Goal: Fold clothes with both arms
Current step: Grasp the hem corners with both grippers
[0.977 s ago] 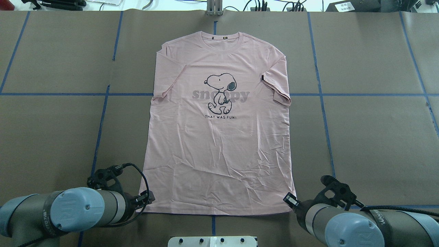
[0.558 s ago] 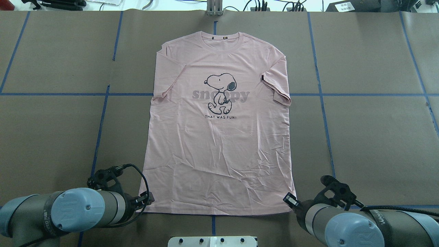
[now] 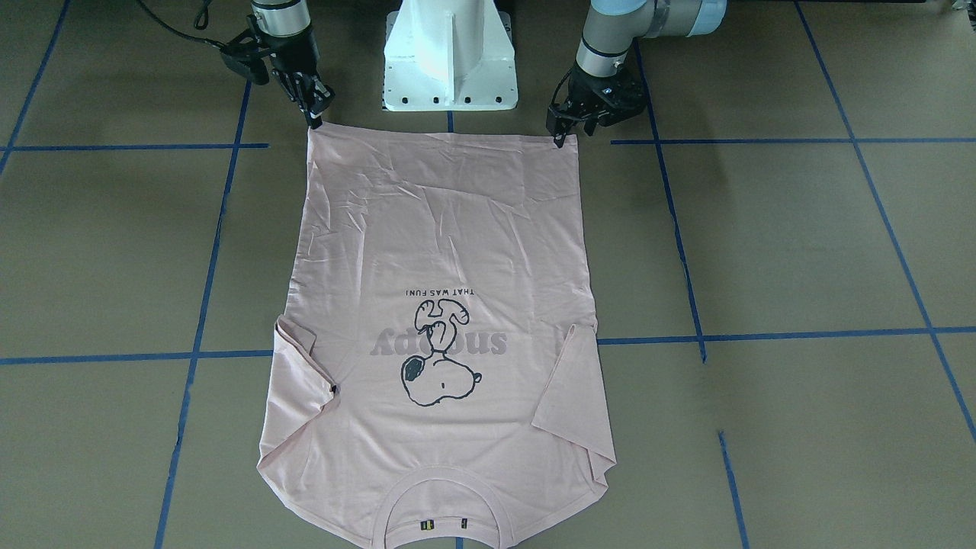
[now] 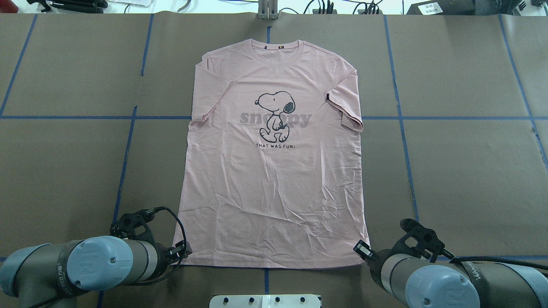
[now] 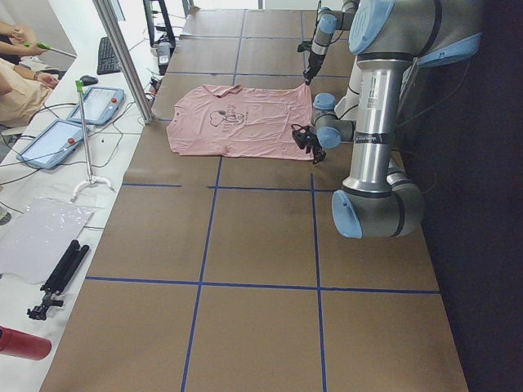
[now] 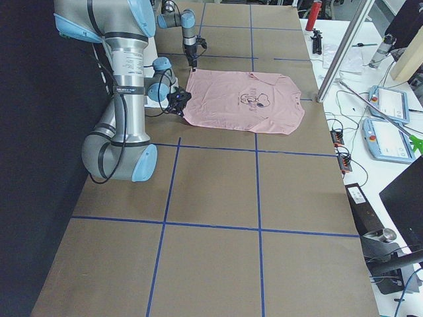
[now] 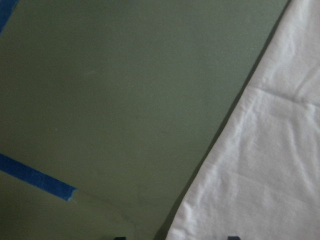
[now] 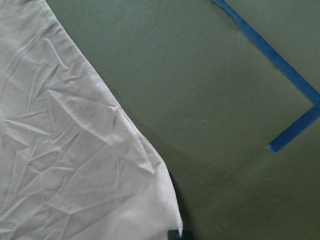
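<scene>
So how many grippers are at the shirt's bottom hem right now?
2. The left gripper is at one hem corner of the T-shirt, the right gripper at the other, both on the robot's side.

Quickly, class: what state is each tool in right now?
Left tool: open, straddling the T-shirt hem corner.
Right tool: looks shut on the other hem corner.

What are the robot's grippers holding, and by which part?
It cannot be told for sure. The T-shirt lies flat. The left gripper and the right gripper are each at a bottom corner, but whether they pinch the hem doesn't show.
</scene>
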Motion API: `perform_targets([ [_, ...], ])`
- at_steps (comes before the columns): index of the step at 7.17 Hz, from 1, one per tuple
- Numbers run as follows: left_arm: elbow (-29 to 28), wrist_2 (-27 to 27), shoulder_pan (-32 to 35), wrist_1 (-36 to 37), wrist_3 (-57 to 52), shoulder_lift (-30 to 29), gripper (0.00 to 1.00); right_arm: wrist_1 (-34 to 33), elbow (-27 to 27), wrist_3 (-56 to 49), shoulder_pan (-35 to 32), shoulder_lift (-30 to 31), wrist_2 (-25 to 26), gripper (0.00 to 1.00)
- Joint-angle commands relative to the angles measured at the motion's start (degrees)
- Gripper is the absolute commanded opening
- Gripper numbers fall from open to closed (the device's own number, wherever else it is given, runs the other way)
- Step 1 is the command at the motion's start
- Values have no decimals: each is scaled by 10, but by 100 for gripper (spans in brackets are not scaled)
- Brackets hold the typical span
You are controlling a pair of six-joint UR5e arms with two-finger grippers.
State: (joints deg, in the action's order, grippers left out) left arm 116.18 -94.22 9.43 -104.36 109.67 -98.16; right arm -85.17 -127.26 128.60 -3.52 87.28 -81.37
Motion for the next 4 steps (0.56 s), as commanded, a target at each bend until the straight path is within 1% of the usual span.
perform_targets([
  [1, -1, 0, 0, 0, 0, 0, 0, 0, 0, 1, 0, 0, 1, 0],
  [4, 13, -3, 0, 0, -1, -4, 0, 0, -2, 1, 0, 0, 0, 0],
])
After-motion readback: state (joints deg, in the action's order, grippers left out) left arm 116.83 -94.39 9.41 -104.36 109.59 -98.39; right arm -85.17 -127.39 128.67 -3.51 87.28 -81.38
